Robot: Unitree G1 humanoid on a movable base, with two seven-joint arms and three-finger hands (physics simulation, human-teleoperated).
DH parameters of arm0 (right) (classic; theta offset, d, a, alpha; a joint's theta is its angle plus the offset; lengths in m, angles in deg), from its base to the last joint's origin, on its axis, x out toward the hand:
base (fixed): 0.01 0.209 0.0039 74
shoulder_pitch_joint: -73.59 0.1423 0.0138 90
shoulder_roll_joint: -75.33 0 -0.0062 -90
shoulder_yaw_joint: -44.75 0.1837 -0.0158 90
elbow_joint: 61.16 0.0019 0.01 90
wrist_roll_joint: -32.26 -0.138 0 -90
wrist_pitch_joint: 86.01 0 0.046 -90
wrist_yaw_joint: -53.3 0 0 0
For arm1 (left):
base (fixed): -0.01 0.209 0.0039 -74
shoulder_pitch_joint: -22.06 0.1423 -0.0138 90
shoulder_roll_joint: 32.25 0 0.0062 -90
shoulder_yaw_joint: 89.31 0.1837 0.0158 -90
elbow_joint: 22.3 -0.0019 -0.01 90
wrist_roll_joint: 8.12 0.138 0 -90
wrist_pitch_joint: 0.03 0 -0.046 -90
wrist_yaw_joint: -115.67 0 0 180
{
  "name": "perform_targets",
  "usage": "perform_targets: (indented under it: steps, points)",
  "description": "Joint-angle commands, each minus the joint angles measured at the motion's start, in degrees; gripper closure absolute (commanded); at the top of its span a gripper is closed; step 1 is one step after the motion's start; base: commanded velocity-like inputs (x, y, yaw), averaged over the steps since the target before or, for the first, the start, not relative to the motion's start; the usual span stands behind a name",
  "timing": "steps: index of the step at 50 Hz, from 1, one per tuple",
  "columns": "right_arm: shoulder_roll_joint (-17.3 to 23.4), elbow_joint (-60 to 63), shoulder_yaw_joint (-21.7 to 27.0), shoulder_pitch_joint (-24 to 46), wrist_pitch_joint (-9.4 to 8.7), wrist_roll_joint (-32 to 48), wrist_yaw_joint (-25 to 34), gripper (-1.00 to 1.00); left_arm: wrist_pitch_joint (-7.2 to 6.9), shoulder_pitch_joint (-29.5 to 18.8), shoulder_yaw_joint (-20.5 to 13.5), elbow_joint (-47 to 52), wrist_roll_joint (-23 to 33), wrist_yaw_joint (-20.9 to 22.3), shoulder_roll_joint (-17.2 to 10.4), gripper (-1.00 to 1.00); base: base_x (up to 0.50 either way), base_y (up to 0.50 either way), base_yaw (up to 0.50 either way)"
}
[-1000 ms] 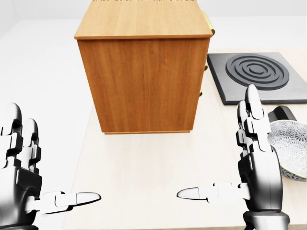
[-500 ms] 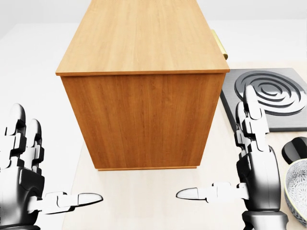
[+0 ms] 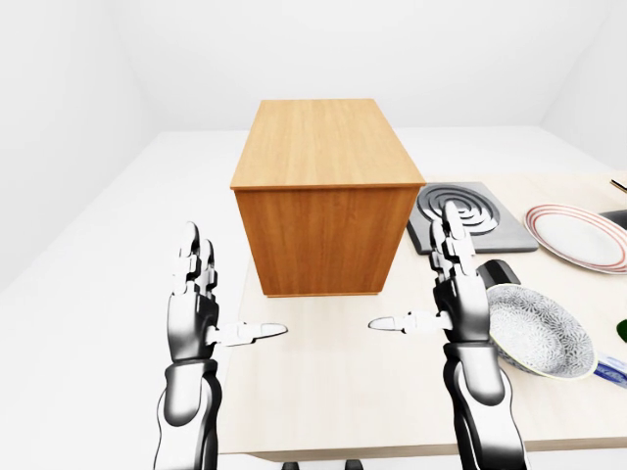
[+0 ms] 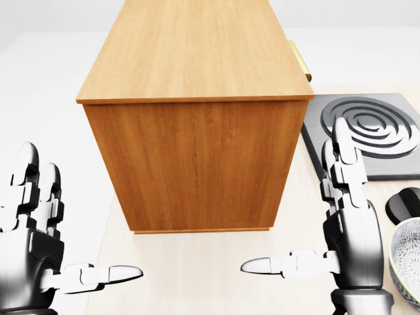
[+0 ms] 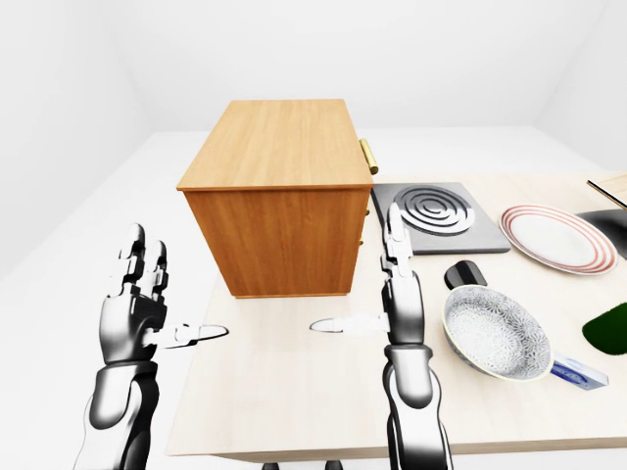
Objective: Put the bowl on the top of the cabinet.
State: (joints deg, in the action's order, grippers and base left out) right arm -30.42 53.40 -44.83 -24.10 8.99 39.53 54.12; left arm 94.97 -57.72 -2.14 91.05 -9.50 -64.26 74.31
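Observation:
The patterned grey-white bowl (image 3: pixel 539 333) sits on the pale table (image 3: pixel 323 392), just right of my right hand; the head view shows only its rim (image 4: pixel 408 252) at the right edge. The wooden cabinet (image 3: pixel 323 196) stands on the table's left part, its flat top (image 4: pixel 197 46) bare. My left hand (image 3: pixel 235 289) is open and empty, raised left of the table's edge. My right hand (image 3: pixel 411 266) is open and empty, fingers up, thumb pointing left, between the cabinet and the bowl, and touches neither.
A black hob plate with rings (image 3: pixel 470 211) lies right of the cabinet. A small black object (image 3: pixel 500 272) lies above the bowl. A red-rimmed plate (image 3: pixel 578 235) is at far right. A green thing (image 5: pixel 609 323) and a blue-white item (image 5: pixel 578 373) lie right of the bowl.
The camera moved closer and higher early on: the cabinet grew in the head view and the bowl slid to the bottom right edge. Since then only the left hand shifted slightly right.

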Motion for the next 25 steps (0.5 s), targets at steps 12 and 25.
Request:
perform_targets:
  steps: [12,25]
  points:
    - [2.8,6.1,5.9,3.4,0.0,14.4,4.3,-1.0,0.0,-0.2,-0.4,-0.5,0.8,-0.4,0.0,-1.0,0.0,0.0,0.0]
    - [17.8,8.8,42.0,-0.4,-4.27,15.8,29.7,-1.0,0.0,-0.8,0.0,-2.9,2.4,-1.3,0.0,-1.0,0.0,0.0,0.0]
